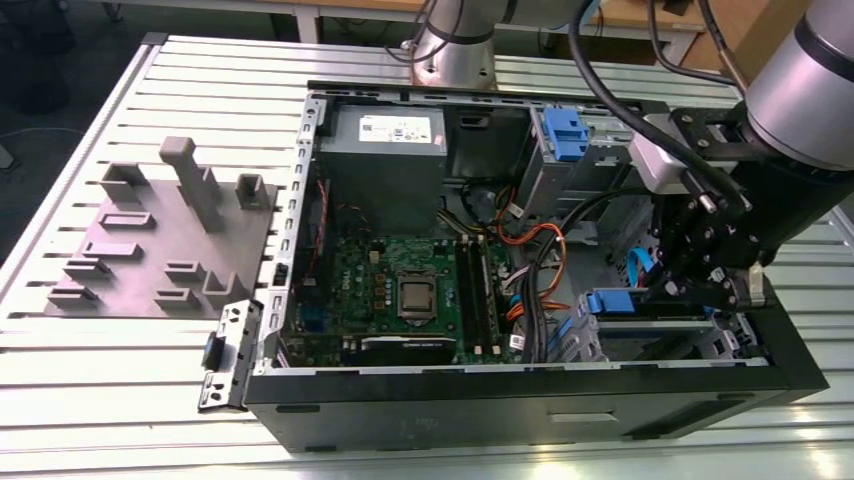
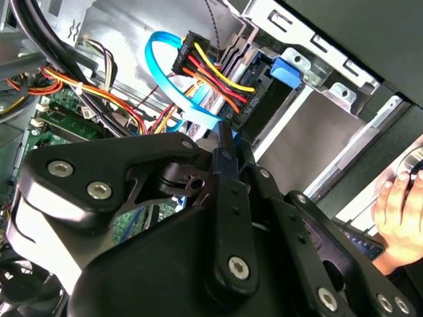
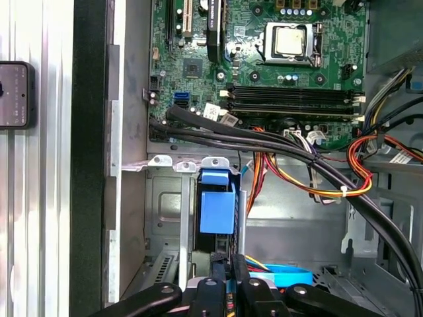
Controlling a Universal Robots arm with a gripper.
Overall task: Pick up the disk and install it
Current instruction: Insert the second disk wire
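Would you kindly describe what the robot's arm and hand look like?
The arm is a silver-grey cylinder with black cables looping beside it. The hand is matte black, built of linked bars joined by silver screws, seen clearly in the second wrist view.

The exterior view looks steeply down on the open black computer case (image 1: 534,400); both wrist views sit close inside it, sharing the green motherboard (image 3: 264,59).

The computer case (image 1: 534,400) is set on the table (image 1: 80,350). A block (image 1: 160,240) is placed at the exterior view's left of it.
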